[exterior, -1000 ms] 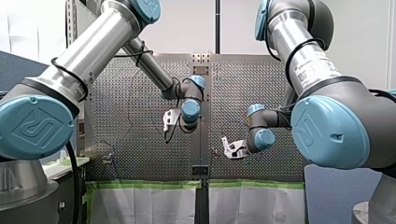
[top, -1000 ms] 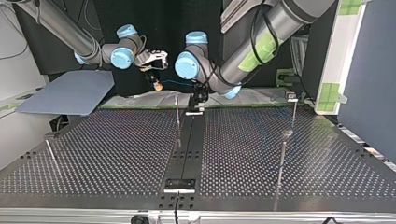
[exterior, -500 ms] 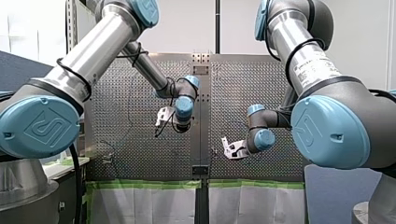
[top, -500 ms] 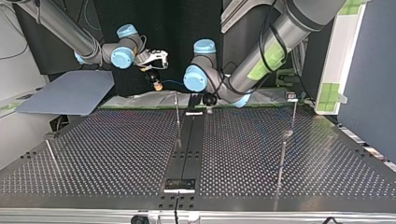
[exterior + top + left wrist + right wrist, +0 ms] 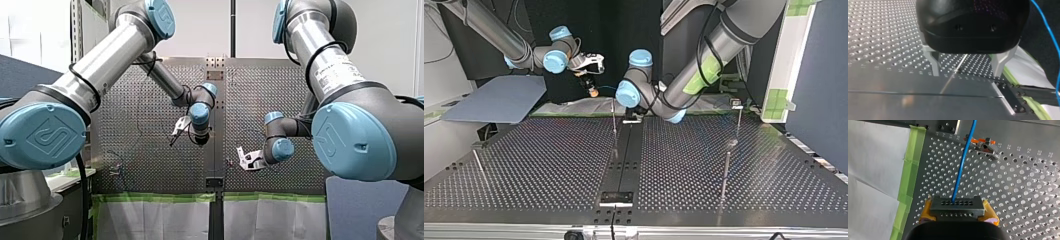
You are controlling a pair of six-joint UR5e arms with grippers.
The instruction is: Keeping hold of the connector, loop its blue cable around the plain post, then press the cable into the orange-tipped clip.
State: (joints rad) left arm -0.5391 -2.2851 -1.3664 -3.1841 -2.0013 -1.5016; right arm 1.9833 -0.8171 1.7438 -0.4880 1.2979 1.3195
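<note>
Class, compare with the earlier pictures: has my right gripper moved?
No. In the top view my right gripper, holding the connector, stays just left of the central post's top.

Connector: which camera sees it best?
The right wrist view: the connector shows big and close, gripped between the yellow pads of my right hand, blue cable running out. In the top view it is a tiny speck; in the front view too small to tell; the left wrist view misses it.

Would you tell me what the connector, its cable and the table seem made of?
Connector: probably grey metal, with rows of holes. Cable: smooth blue sheath, likely plastic; it curves gently. Table: bare metal, perhaps aluminium; it glints around its holes.
</note>
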